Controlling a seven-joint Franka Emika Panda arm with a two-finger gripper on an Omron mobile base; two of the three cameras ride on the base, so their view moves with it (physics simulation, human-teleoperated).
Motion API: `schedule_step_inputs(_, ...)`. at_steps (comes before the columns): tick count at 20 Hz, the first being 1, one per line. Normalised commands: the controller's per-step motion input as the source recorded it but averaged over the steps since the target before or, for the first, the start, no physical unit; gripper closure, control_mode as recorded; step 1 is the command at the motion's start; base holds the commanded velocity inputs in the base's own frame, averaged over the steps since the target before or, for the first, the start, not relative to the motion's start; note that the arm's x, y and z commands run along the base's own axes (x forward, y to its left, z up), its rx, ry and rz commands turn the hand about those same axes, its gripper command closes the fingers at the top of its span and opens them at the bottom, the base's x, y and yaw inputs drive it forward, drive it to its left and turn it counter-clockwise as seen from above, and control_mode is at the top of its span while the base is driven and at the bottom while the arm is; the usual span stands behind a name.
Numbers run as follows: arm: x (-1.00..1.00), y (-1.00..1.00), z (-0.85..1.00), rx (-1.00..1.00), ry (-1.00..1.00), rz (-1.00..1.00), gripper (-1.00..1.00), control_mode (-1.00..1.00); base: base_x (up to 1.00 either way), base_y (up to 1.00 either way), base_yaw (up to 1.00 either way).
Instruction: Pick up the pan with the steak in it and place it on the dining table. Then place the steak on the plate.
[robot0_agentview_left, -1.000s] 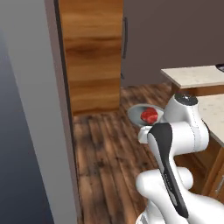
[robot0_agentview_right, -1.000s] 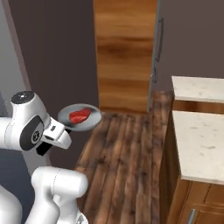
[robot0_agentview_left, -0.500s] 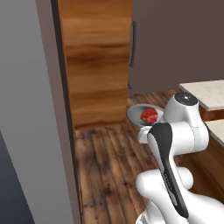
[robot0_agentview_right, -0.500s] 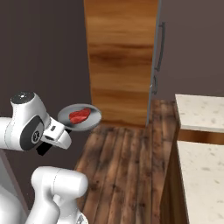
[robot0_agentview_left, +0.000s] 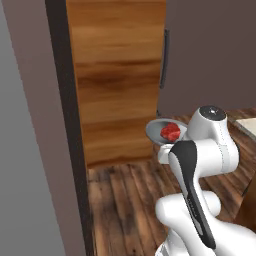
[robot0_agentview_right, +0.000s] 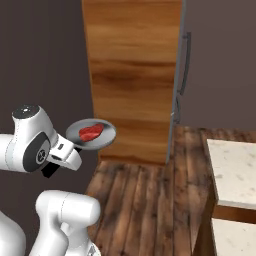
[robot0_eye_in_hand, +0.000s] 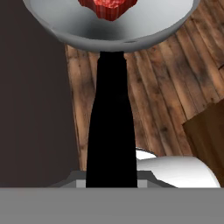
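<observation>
While the gripper (robot0_agentview_right: 59, 159) clenched the pan's (robot0_agentview_right: 91, 135) black handle (robot0_eye_in_hand: 110, 118), the steak (robot0_agentview_right: 91, 132) lay inside (pan held level above the wooden floor (robot0_agentview_right: 145, 200), before a wood panel (robot0_agentview_left: 117, 75)).

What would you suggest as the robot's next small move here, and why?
Probably keep the pan level and keep driving the base forward. The gripper is shut on the pan's black handle, the steak sits loose in the pan, and ahead stands only a wooden panel, with no plate to be seen.
</observation>
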Motion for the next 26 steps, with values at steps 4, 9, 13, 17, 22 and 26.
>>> schedule_step_inputs(4,0.00,0.00,0.00,0.00,0.00,0.00,1.00,1.00,1.00,0.16,0.00)
schedule_step_inputs(9,0.00,0.00,0.00,0.00,0.00,0.00,1.00,1.00,1.00,0.09,0.00)
schedule_step_inputs(13,0.00,0.00,0.00,0.00,0.00,0.00,1.00,1.00,0.73,0.00,-0.12)
schedule_step_inputs(17,0.00,0.00,0.00,0.00,0.00,0.00,1.00,1.00,0.16,-0.06,-0.46)
schedule_step_inputs(22,0.00,0.00,0.00,0.00,0.00,0.00,1.00,1.00,0.00,-0.02,-0.50)
schedule_step_inputs(26,0.00,0.00,0.00,0.00,0.00,0.00,1.00,1.00,0.00,0.00,-0.50)
